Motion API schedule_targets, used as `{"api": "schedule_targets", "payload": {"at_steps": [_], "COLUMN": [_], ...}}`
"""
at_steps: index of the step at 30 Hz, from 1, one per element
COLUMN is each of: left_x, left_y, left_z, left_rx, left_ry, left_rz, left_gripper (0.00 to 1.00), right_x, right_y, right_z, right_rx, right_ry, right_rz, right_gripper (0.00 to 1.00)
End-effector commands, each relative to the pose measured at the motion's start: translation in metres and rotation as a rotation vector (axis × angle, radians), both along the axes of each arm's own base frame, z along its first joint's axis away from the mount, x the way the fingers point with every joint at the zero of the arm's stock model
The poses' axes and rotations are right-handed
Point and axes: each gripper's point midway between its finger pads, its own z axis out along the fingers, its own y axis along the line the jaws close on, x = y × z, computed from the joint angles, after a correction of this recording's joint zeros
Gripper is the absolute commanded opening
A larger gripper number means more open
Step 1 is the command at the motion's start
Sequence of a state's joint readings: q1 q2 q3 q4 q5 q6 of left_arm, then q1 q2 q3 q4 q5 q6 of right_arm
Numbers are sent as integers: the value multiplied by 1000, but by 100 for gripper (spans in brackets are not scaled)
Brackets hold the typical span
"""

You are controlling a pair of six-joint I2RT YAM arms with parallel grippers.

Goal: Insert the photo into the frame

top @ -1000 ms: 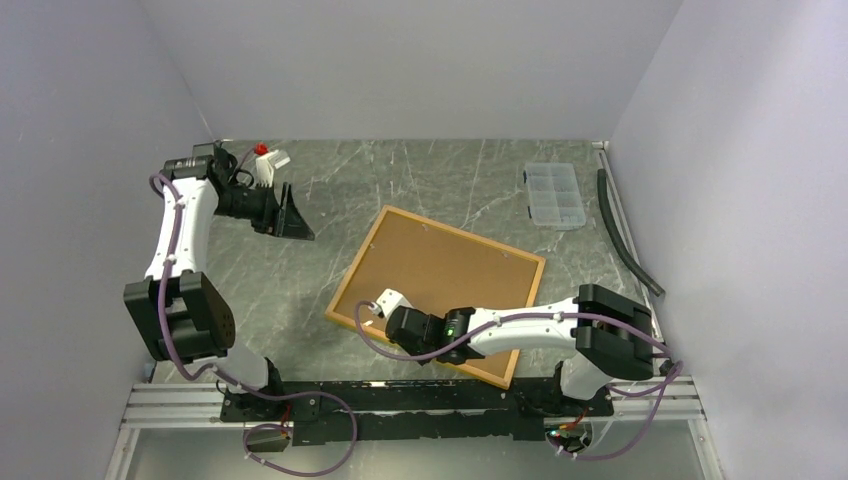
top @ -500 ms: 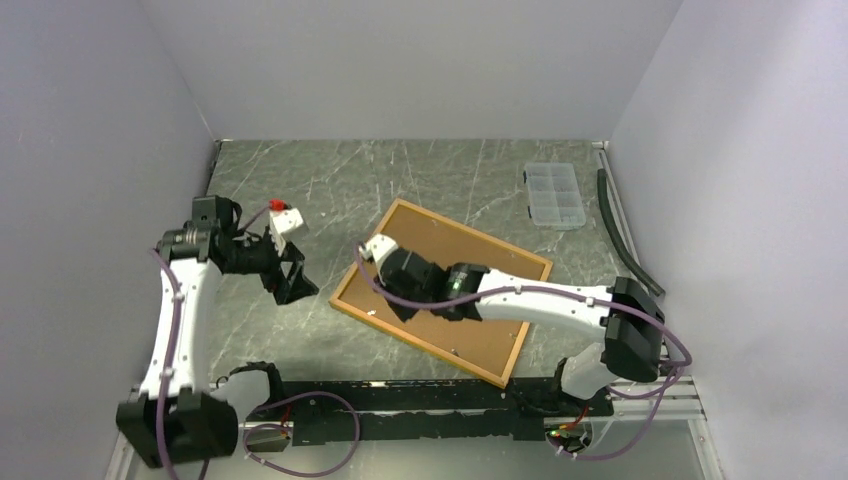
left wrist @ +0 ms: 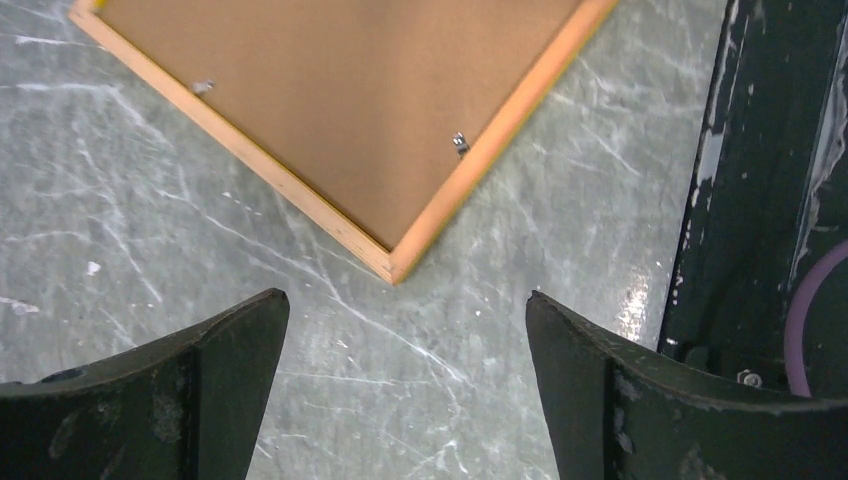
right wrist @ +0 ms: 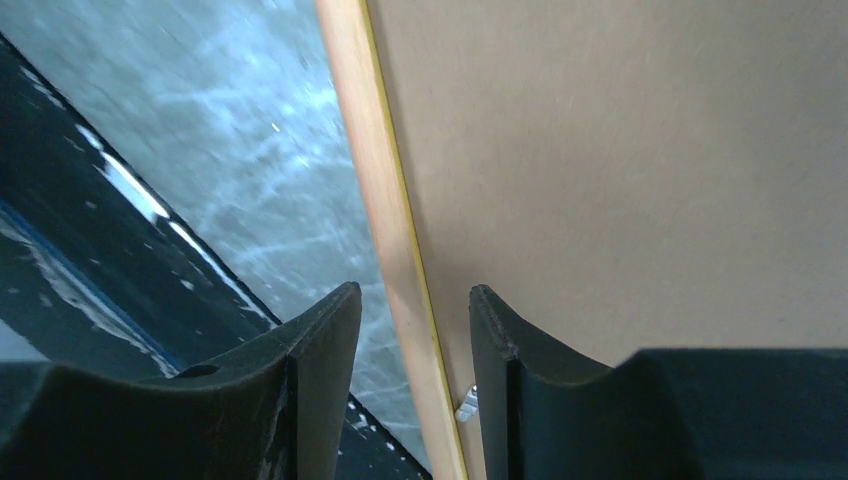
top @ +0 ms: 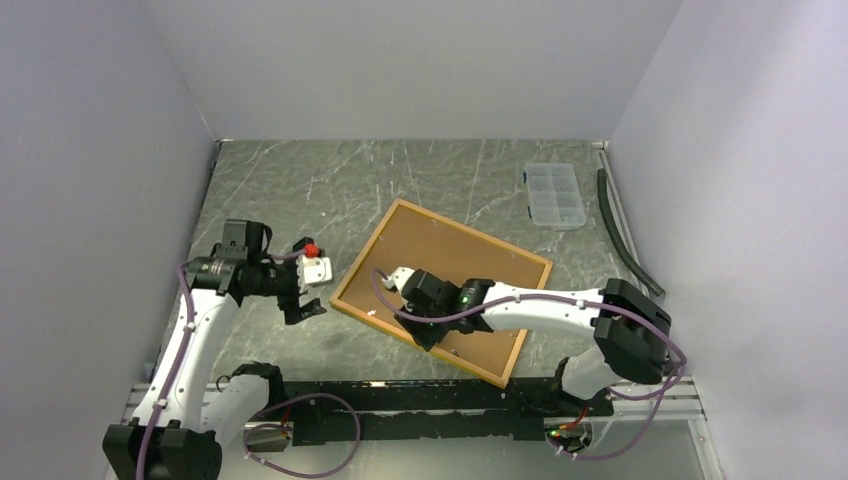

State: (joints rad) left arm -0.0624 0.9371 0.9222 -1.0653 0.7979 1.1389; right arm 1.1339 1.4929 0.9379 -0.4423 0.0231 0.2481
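Observation:
The frame (top: 455, 255) lies face down in the middle of the table, showing its brown back, light wood rim and a thin yellow edge. The photo is out of view. My left gripper (top: 305, 306) hovers open just left of the frame's left corner. In the left wrist view the frame (left wrist: 340, 110) ends in a corner ahead of the wide-apart left gripper (left wrist: 405, 297), with only table between the fingers. My right gripper (top: 428, 335) hangs over the frame's near-left rim. In the right wrist view the frame (right wrist: 620, 150) runs its rim between the parted fingers of the right gripper (right wrist: 415, 290).
A clear compartment box (top: 554, 195) sits at the back right. A black hose (top: 625, 235) lies along the right wall. The black mounting rail (top: 400, 395) runs along the near edge. Small metal tabs (left wrist: 460, 143) stick out on the frame's back.
My left arm swung from the far left down to the frame's left corner and opened wider. My right gripper went up across the frame, came back to the near-left rim and parted its jaws.

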Motion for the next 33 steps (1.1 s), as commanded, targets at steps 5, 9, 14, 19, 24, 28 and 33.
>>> {"api": "schedule_targets", "payload": {"at_steps": [5, 9, 14, 19, 24, 28, 33], "left_x": [6, 10, 13, 11, 1, 12, 34], "left_y": [4, 3, -1, -9, -22, -35, -51], "left_z": [-21, -31, -43, -55, -72, -76, -70], "left_rx": [99, 115, 134, 162, 187, 195, 205], "left_ry": [-213, -229, -298, -438, -561, -735, -1018], "left_rz": [-142, -162, -214, -324, -475, -526, -543], "left_gripper": [94, 94, 93, 93, 94, 94, 94], "right_x": [-5, -7, -7, 0, 11, 17, 22], "right_y": [4, 5, 6, 18, 41, 51, 62], "right_z": [-27, -37, -44, -26, 14, 37, 57], "right_rx": [29, 12, 8, 39, 119, 175, 226], "right_ry": [36, 44, 48, 23, 8, 27, 60], "right_rz": [-33, -29, -28, -23, -1, 5, 16], "right_gripper": [48, 43, 28, 11, 5, 2, 0]}}
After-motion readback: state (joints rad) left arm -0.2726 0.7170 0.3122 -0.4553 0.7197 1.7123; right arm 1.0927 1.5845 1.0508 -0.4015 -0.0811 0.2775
